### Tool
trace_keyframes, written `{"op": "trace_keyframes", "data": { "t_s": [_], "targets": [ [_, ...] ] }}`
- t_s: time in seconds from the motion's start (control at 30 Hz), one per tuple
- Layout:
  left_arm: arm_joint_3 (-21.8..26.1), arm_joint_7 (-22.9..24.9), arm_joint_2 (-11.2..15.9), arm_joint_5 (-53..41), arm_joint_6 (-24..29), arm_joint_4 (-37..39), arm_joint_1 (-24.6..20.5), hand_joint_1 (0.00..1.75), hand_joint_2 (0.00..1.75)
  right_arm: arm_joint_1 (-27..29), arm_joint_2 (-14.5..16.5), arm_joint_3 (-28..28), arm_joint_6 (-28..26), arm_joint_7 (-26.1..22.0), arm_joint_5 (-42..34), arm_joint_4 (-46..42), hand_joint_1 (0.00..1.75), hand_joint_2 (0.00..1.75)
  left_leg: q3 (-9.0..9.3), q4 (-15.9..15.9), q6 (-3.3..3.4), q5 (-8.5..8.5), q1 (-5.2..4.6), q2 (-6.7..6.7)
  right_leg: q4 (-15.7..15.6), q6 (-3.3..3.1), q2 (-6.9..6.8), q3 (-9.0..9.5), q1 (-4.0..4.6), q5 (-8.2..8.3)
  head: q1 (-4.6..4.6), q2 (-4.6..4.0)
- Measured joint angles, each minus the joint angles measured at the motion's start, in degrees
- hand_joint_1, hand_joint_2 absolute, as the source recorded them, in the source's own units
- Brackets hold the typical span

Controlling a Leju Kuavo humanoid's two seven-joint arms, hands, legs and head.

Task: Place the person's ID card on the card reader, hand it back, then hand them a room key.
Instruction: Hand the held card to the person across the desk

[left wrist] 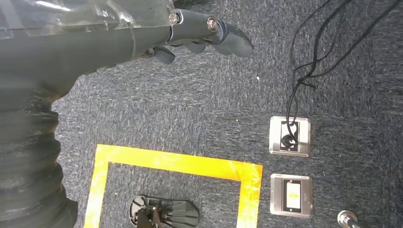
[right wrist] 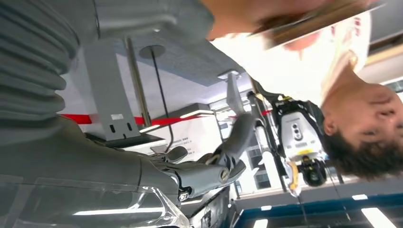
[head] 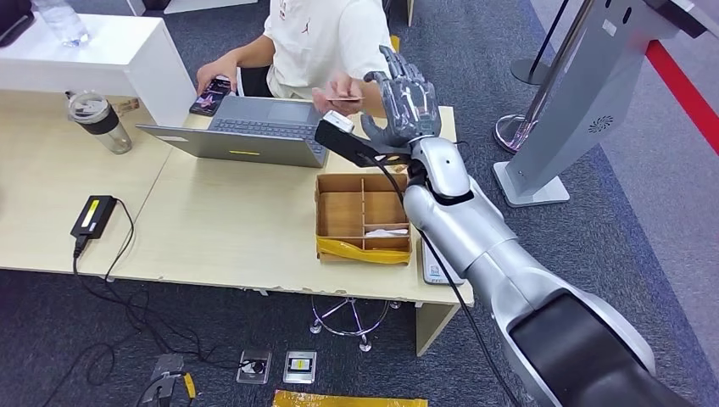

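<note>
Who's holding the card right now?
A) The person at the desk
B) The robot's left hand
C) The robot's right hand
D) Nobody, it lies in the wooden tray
A: the person's hand holds the card out toward the raised, empty right hand.

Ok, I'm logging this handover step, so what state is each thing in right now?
right hand: raised, open, fingers spread, holding nothing.
left hand: hanging over the carpet, fingers slightly curled, holding nothing.
card: in the person's hand, held out towards the right hand.
laptop: open on the table.
wooden tray: open-topped, a white item in one compartment.
</note>
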Motion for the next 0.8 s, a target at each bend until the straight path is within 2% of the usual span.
{"op": "trace_keyframes", "data": {
  "t_s": [0.2, 0.47, 0.63, 0.8],
  "targets": [
    [-0.2, 0.2, -0.2, 0.0, 0.5, 0.0, -0.1, 0.00, 1.75, 0.0, -0.8, 0.2, -1.4, 0.1, -0.6, 1.8, 0.00, 1.75, 0.00, 0.0, 0.00, 0.00, 0.00, 0.07, 0.0, 0.00, 0.07, -0.03, 0.00, 0.00, 0.00, 0.00],
    [-0.2, 0.0, -0.2, 0.8, 0.8, 0.0, 0.2, 0.00, 1.75, -0.2, -4.3, -1.7, -4.2, -1.3, -3.1, 2.5, 0.00, 1.75, 0.03, 0.0, 0.01, -0.01, -0.01, 0.15, 0.0, 0.03, 0.14, -0.03, -0.02, 0.03, 0.00, 0.00],
    [-0.2, -0.7, -0.2, 1.9, 1.3, 0.0, 1.3, 0.00, 1.75, -0.1, -8.3, -4.2, -4.9, -1.7, -6.3, 2.5, 0.00, 1.75, 0.03, 0.0, 0.01, -0.01, -0.02, 0.15, 0.0, 0.05, 0.14, -0.04, -0.03, 0.04, 0.00, 0.00],
    [-0.1, -1.6, -0.1, 3.3, 1.3, 0.0, 2.7, 0.00, 1.75, 2.6, -14.7, -7.8, -5.8, -0.6, -11.0, 2.5, 0.00, 1.75, 0.03, 0.0, 0.05, -0.05, -0.06, 0.14, -0.1, 0.05, 0.10, -0.03, -0.08, 0.04, -0.01, 0.00]
  ]
}}
